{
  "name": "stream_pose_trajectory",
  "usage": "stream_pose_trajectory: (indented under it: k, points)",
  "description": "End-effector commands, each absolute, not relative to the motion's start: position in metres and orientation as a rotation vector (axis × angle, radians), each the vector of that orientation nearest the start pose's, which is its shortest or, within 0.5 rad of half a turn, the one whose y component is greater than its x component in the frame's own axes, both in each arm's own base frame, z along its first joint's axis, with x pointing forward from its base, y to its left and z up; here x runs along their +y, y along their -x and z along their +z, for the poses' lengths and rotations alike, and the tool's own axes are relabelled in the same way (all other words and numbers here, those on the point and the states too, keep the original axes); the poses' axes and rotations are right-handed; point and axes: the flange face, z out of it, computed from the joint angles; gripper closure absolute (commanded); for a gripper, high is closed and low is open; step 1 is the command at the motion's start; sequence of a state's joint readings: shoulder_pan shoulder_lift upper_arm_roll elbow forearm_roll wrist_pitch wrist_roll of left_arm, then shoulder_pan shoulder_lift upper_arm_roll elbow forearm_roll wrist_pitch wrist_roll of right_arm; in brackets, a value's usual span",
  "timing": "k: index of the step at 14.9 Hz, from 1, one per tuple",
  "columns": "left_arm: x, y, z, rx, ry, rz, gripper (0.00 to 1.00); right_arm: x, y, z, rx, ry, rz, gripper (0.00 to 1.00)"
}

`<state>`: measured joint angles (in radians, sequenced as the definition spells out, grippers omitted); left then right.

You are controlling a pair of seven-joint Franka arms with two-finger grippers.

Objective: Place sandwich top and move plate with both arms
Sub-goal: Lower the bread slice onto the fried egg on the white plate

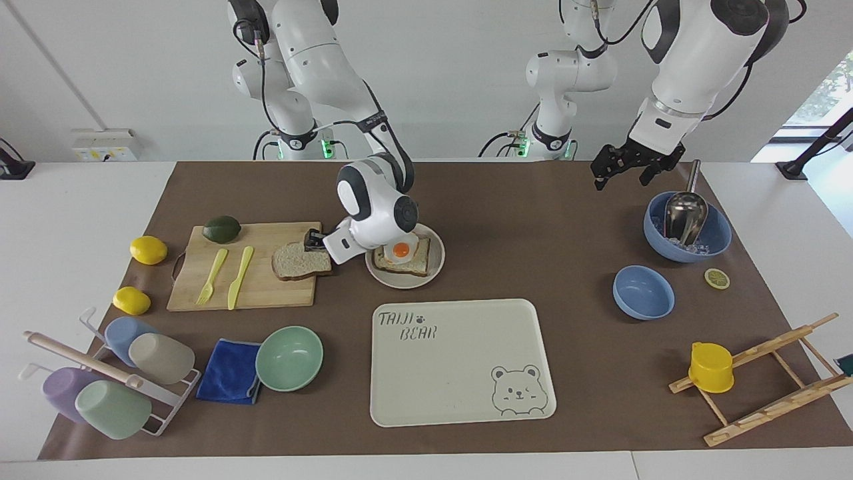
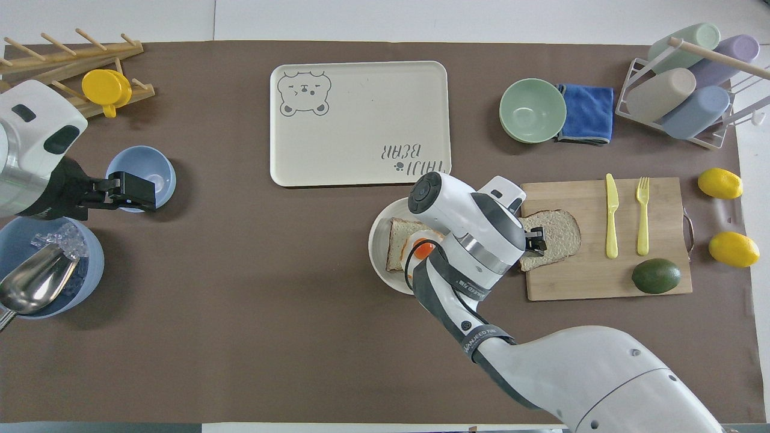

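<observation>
While one plate point(image 1: 404, 279) waits, two bread slices — seemingly.

Showed brown crust round pale speckled sandwich top point(image 1: 301, 261), beige-white plate point(image 1: 434, 270), cream bear-printed tray point(image 1: 460, 363), mint-green bowl point(image 1: 289, 358), blue cloth point(image 1: 228, 371), yellow lemons point(image 1: 148, 250).
</observation>
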<state>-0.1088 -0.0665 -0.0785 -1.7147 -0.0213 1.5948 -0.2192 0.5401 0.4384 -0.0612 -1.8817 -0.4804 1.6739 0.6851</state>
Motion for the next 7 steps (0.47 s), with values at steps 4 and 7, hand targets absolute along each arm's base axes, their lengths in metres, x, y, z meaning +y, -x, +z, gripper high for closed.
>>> stream_pose_trajectory:
  k: [4, 7]
  points:
    - [-0.1, -0.519, 0.598, -0.075, 3.147, 0.069, 0.0, 0.205, -0.535, 0.282, 0.109, -2.404, -0.38, 1.0]
    - [-0.1, -0.519, 0.598, -0.075, 3.147, 0.069, 0.0, 0.211, -0.548, 0.337, 0.129, -2.372, -0.44, 1.0]
